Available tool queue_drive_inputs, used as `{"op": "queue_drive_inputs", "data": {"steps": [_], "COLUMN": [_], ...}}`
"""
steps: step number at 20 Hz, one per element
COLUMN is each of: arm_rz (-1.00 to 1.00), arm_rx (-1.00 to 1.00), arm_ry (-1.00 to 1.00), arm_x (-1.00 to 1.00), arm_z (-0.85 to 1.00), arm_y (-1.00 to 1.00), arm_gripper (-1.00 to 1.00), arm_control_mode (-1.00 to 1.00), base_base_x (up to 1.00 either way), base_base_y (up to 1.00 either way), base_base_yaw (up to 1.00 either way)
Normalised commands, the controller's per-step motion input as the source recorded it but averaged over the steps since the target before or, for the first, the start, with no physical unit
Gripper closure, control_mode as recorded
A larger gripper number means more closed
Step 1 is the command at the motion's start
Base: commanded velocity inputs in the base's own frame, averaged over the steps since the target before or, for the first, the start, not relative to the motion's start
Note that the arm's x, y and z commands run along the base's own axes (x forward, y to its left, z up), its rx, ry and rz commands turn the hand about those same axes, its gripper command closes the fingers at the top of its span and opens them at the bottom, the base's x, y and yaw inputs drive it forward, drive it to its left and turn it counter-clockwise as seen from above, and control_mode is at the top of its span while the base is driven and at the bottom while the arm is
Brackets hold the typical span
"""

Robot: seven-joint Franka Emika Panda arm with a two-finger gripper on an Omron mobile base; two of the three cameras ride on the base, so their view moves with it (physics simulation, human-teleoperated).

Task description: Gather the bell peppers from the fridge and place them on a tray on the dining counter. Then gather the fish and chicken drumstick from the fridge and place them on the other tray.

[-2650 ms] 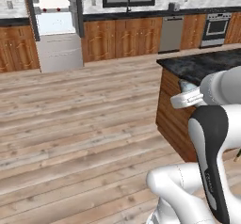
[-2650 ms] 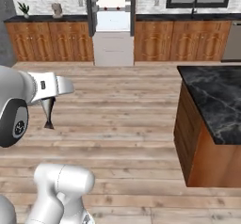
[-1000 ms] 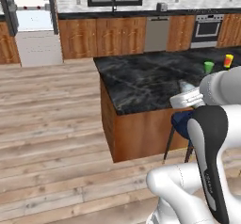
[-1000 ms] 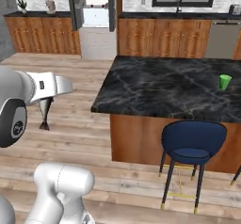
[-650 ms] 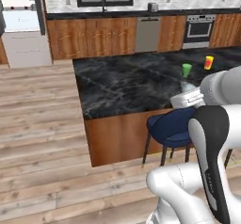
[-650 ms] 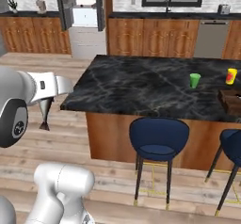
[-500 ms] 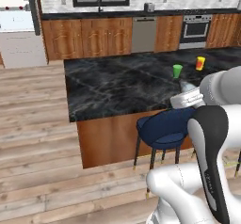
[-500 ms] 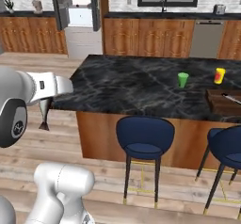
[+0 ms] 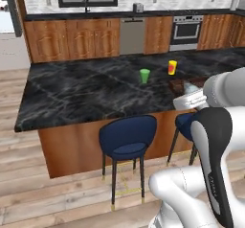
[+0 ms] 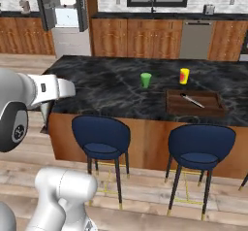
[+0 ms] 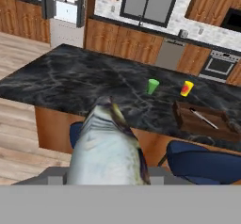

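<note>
A grey, silvery fish [image 11: 108, 148] fills the bottom middle of the hand view, and my gripper is shut on it. In the right base view the gripper [image 10: 46, 107] hangs at the left, just off the counter's left end, with the fish [image 10: 44, 122] dangling below it. A brown wooden tray [image 10: 170, 109] lies on the black marble dining counter [image 10: 106, 87], right of middle, with a slim knife-like thing in it. The tray [image 11: 181, 117] is ahead and to the right of the fish. The fridge [image 10: 65, 11] stands open at the far back left. The bell peppers and the chicken drumstick are out of view.
A green cup [image 10: 146, 79] and a yellow-red cup [image 10: 184, 75] stand on the counter behind the tray. Two blue stools [image 10: 100, 135] [image 10: 201, 145] stand along the counter's near side. Cabinets, a dishwasher and an oven [image 9: 185, 30] line the back wall.
The base has driven across the kitchen, so the whole scene shifted: the dining counter, stools and tray have come into view and closer. The fish stays in the grip.
</note>
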Motion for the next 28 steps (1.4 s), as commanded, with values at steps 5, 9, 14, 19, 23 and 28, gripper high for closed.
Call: {"op": "queue_drive_inputs", "data": {"steps": [5,9,14,19,23,28], "arm_rz": [0.00,0.00,0.00,0.00,0.00,0.00], "arm_rx": [0.00,0.00,0.00,0.00,0.00,0.00], "arm_ry": [0.00,0.00,0.00,0.00,0.00,0.00], "arm_x": [0.00,0.00,0.00,0.00,0.00,0.00], "arm_z": [0.00,0.00,0.00,0.00,0.00,0.00], "arm_y": [0.00,0.00,0.00,0.00,0.00,0.00], "arm_gripper": [1.00,1.00,1.00,1.00,1.00,1.00], "arm_control_mode": [1.00,1.00,1.00,1.00,1.00,1.00], "base_base_x": [0.00,0.00,0.00,0.00,0.00,-0.01], "base_base_y": [-0.90,-0.83,-0.80,-0.77,-0.78,-0.73], "base_base_yaw": [0.00,0.00,0.00,0.00,0.00,0.00]}}
